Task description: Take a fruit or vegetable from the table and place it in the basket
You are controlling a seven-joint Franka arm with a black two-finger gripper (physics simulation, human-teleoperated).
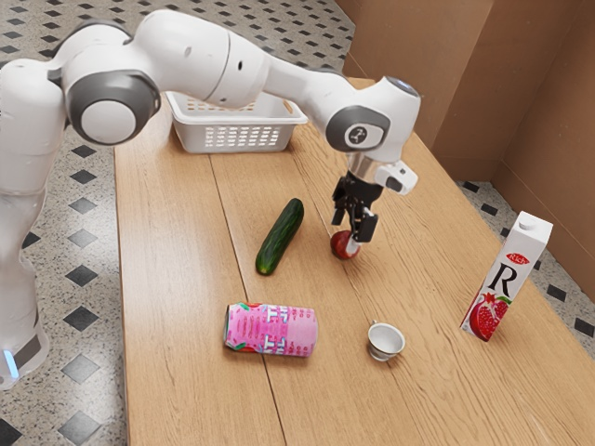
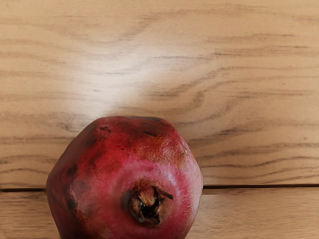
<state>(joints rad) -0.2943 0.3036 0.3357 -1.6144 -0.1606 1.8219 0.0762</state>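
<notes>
My gripper is low over the table, pointing down at a red pomegranate. Its fingers stand apart, one at the fruit's far side and one partly in front of it; no grip on the fruit is visible. In the wrist view the pomegranate lies just under the hand, its dried crown facing the camera. A dark green cucumber rests on the table beside it, toward the exterior view's left. The white basket stands at the table's far end, partly hidden behind my arm.
On the wooden table, a pink can lies on its side near the exterior view's lower edge. A small white cup is to its right, and a tall juice carton stands toward the exterior view's right.
</notes>
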